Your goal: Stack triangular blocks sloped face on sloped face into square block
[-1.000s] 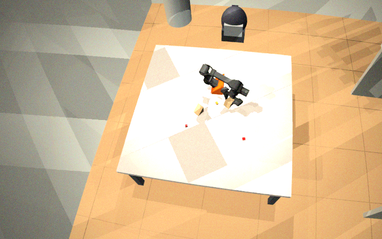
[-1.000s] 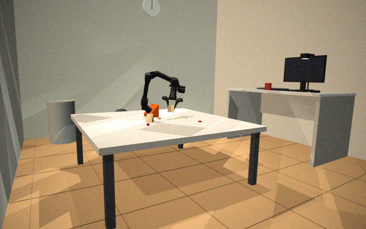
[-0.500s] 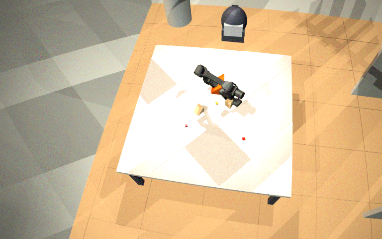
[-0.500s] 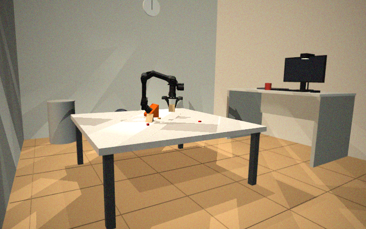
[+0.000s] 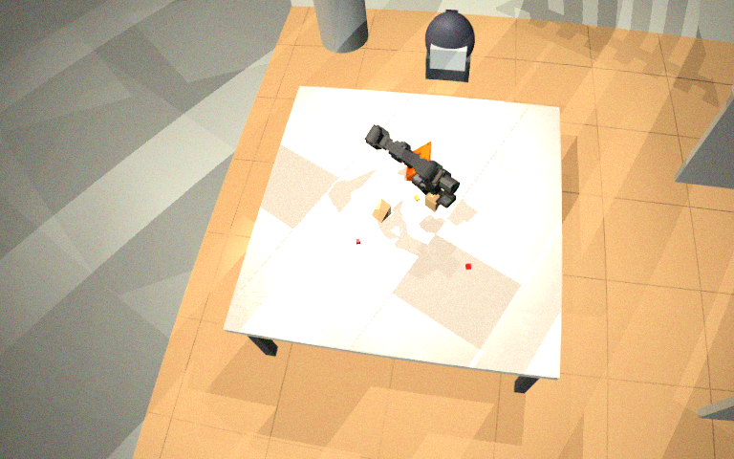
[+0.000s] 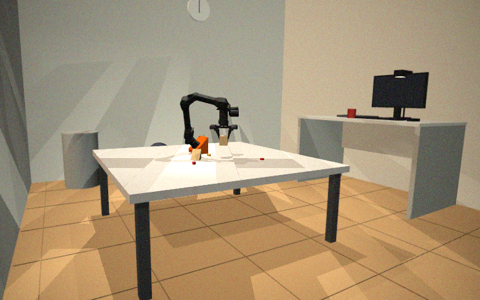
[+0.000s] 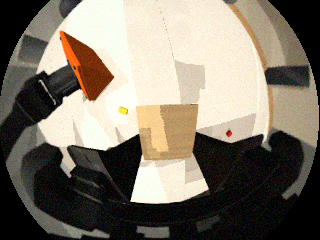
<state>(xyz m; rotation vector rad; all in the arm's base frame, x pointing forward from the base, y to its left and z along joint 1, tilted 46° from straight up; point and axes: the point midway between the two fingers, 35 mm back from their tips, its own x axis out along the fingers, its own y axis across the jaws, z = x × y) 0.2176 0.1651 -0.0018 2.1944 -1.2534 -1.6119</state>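
Observation:
My gripper (image 6: 223,137) (image 7: 166,134) is shut on a wooden triangular block (image 5: 431,202) (image 6: 223,140) (image 7: 168,131) and holds it well above the table (image 5: 324,302) (image 6: 247,174). In the wrist view one face of this block shows between the fingers; its sloped face cannot be told. The other triangular block (image 5: 381,210) (image 6: 195,154) rests on the table, left of the held block in the top and exterior views. The two blocks are apart. The lower block does not show in the wrist view.
An orange wedge-shaped object (image 5: 424,153) (image 6: 203,144) (image 7: 90,67) stands beside the arm's base. A small yellow piece (image 5: 416,198) (image 6: 209,154) (image 7: 123,110) lies near the lower block. Small red pieces (image 5: 357,241) (image 5: 467,266) (image 6: 193,162) (image 6: 262,159) (image 7: 229,133) lie farther out.

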